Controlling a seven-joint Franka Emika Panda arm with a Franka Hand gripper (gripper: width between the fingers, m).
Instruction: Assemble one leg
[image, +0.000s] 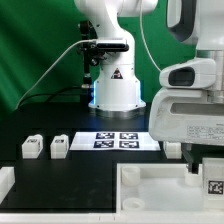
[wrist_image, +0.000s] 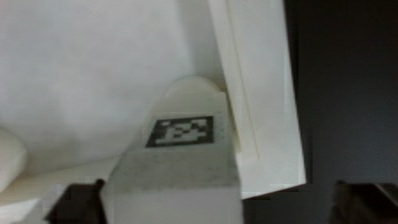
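Observation:
A leg (wrist_image: 178, 150), white with a black-and-white tag, stands tilted between my fingers in the wrist view, over a flat white panel (wrist_image: 89, 80) whose thick edge runs beside it. My gripper (wrist_image: 217, 205) looks open. One dark finger (wrist_image: 75, 203) is right beside the leg and the other stands well apart from it. In the exterior view my gripper (image: 205, 160) hangs at the right, with the tagged leg (image: 214, 186) just below it. Two more legs (image: 32, 147) (image: 60, 146) lie on the black table at the exterior view's left.
The marker board (image: 118, 140) lies mid-table in front of the robot base (image: 115, 90). A big white tray-like frame (image: 150, 185) fills the front, with another white piece (image: 5, 185) at the exterior view's front left corner. A green backdrop stands behind.

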